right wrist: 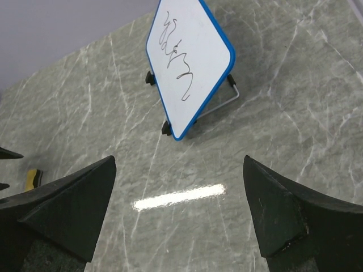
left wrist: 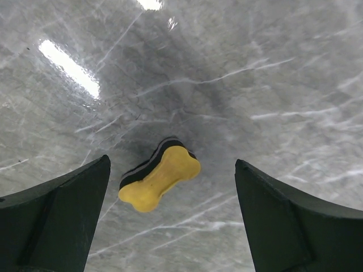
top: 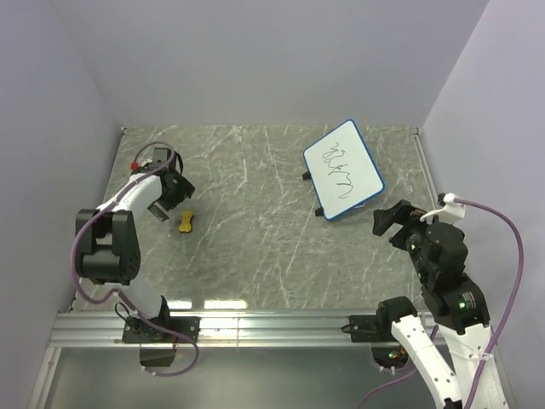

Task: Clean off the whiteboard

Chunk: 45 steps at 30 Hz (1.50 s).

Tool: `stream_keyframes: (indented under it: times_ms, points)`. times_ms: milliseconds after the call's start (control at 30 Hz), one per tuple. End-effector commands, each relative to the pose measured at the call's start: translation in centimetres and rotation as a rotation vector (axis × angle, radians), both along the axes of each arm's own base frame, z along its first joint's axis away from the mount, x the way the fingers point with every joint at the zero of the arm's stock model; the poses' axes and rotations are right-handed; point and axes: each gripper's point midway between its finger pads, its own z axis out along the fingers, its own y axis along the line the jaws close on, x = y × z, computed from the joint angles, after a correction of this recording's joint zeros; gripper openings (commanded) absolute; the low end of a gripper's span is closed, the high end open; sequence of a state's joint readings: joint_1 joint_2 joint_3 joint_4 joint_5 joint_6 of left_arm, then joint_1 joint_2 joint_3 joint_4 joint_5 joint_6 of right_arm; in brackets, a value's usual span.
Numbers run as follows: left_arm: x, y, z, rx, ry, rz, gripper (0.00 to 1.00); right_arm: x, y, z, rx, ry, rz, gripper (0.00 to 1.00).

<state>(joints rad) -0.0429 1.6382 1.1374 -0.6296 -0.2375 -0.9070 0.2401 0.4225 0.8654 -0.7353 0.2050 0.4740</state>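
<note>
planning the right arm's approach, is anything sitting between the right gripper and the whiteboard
Nothing visible does. The right gripper is open and faces the whiteboard, with only bare tabletop between them. The yellow eraser lies far off to the side, out of that path.

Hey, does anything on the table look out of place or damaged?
Nothing stands out. The whiteboard sits propped on its wire stand, turned at an angle, scribbles unerased; the yellow eraser lies flat on the table.

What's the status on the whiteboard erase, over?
Left gripper open, over the eraser, not gripping. Right gripper open, empty, facing the whiteboard. Board propped on its stand, scribbles unerased. Nothing between eraser and board.
</note>
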Motion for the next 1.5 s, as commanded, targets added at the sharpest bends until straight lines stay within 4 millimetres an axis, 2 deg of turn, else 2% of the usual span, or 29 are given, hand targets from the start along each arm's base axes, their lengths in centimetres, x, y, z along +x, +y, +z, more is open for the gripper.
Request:
stream_keyframes:
  times_ms: [0,167,200,267,467,567,600,700,767,833,867,900,933,967,1033,1067,1100,1133,1167,1200,1233,1267,1300,1333,1367,1400,1433,1467]
  points:
    - [0.5,-0.7,-0.5,0.017,0.024,-0.005,0.96,0.1,0.5,0.6,-0.007,0.015,0.028,0.99]
    - [-0.2,-2.1,-2.1,0.054,0.064,-0.083,0.95,0.4,0.4,0.1,-0.02,0.052,0.022,0.98]
    - [-0.8,-2.1,-2.8,0.051,0.076,-0.087,0.95,0.4,0.5,-0.1,-0.024,0.052,0.026,0.98]
    - [-0.6,-2.4,-3.0,0.044,0.06,-0.106,0.94,0.6,0.4,0.0,-0.025,0.035,0.023,0.98]
    - [-1.7,-3.0,-4.2,0.053,0.1,-0.146,0.89,1.0,-0.3,-0.5,-0.056,0.046,-0.013,0.99]
    - [-2.3,-3.3,-5.2,0.056,0.116,-0.153,0.83,1.3,-0.7,-0.3,-0.075,0.039,-0.029,0.99]
    - [-2.6,-3.3,-5.6,0.055,0.124,-0.155,0.76,1.4,-0.7,0.0,-0.083,0.031,-0.027,0.99]
    - [-2.5,-4.3,-5.9,0.054,0.115,-0.184,0.67,1.9,-0.2,1.2,-0.078,0.001,0.0,1.0]
    - [-2.6,-5.0,-6.0,0.057,0.12,-0.195,0.66,2.2,0.3,1.8,-0.073,-0.007,0.023,1.0]
    - [-2.7,-5.4,-6.5,0.053,0.13,-0.202,0.58,3.0,1.1,2.8,-0.045,-0.012,0.054,1.0]
    - [-2.7,-5.6,-6.6,0.05,0.131,-0.205,0.51,3.3,1.4,3.1,-0.033,-0.014,0.063,1.0]
    - [-2.6,-5.7,-6.7,0.046,0.135,-0.209,0.31,3.8,2.3,3.8,-0.001,-0.013,0.099,1.0]
    - [-2.4,-5.9,-6.7,0.039,0.134,-0.211,0.2,4.4,2.2,4.4,0.016,-0.024,0.092,1.0]
    - [-2.4,-6.0,-6.6,0.036,0.142,-0.208,0.04,5.1,2.5,4.9,0.028,-0.018,0.098,1.0]
    - [-0.8,-7.0,-5.3,0.012,0.108,-0.223,0.0,6.4,2.3,5.8,0.057,-0.028,0.081,1.0]
    - [-0.3,-7.8,-4.6,0.004,0.096,-0.251,0.0,7.0,2.1,6.1,0.06,-0.029,0.07,1.0]
    - [1.7,-8.9,-2.6,-0.007,0.039,-0.273,0.0,8.3,1.9,6.1,0.064,-0.009,0.053,1.0]
    - [2.7,-9.9,-1.5,-0.015,0.014,-0.3,0.0,9.1,1.6,6.3,0.066,-0.008,0.038,1.0]
    - [3.4,-11.7,-0.4,-0.019,-0.007,-0.363,0.0,10.0,0.7,6.1,0.07,0.005,0.004,1.0]
    - [5.5,-13.2,1.8,-0.022,-0.053,-0.394,0.0,11.6,0.6,5.8,0.078,0.034,-0.006,0.99]
    - [6.4,-14.4,2.8,-0.027,-0.073,-0.431,0.0,12.4,0.2,5.6,0.081,0.053,-0.017,0.99]
    - [6.7,-16.6,3.8,-0.036,-0.092,-0.498,0.0,14.0,-0.2,5.6,0.091,0.08,-0.019,0.98]
    - [8.5,-18.3,5.4,-0.05,-0.137,-0.531,0.0,14.9,-0.3,5.5,0.09,0.097,-0.016,0.98]
    - [9.1,-19.7,6.0,-0.069,-0.158,-0.565,0.0,15.6,-0.2,5.3,0.088,0.12,-0.002,0.98]
    - [9.3,-21.7,6.4,-0.087,-0.174,-0.619,0.0,17.5,-0.7,5.1,0.1,0.149,0.007,0.98]
    - [10.1,-24.0,7.0,-0.143,-0.2,-0.67,0.0,18.3,-1.8,4.9,0.098,0.168,-0.008,0.97]
    - [10.2,-25.4,7.3,-0.178,-0.207,-0.707,0.0,19.0,-2.0,4.4,0.111,0.204,-0.004,0.97]
    - [10.2,-26.9,7.4,-0.245,-0.213,-0.726,0.0,20.7,-2.5,3.8,0.132,0.234,-0.006,0.95]
